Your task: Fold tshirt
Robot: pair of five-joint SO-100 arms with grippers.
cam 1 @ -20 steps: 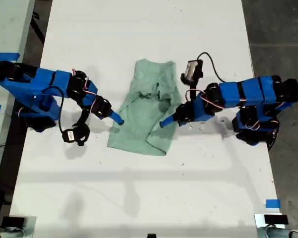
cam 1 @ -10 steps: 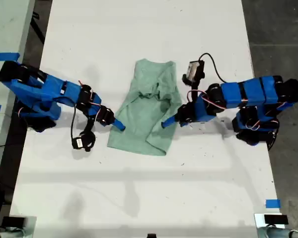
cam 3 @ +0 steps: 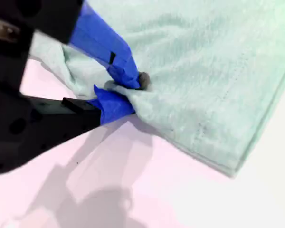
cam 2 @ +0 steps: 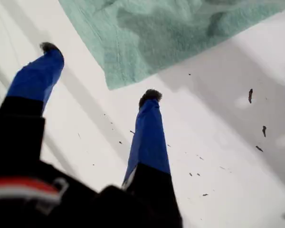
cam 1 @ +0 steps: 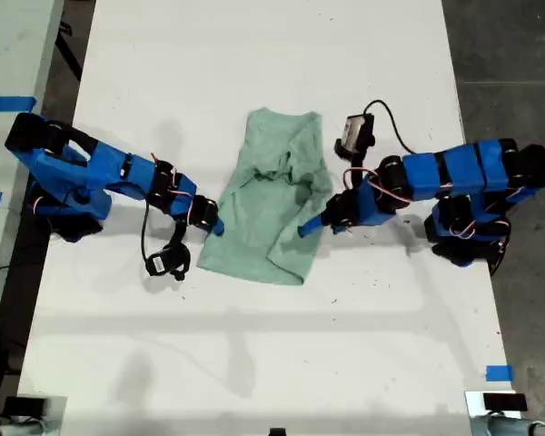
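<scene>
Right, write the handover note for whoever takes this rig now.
My first gripper: open, empty, over bare table, tips just short of a corner of the t-shirt.
My second gripper: shut on a pinch of the t-shirt's edge.
T-shirt: mid-table between the arms, rumpled, partly doubled over itself.
Done: one edge gripped.
Left: probably close my first gripper on the near corner, then make the fold and smooth it flat.
</scene>
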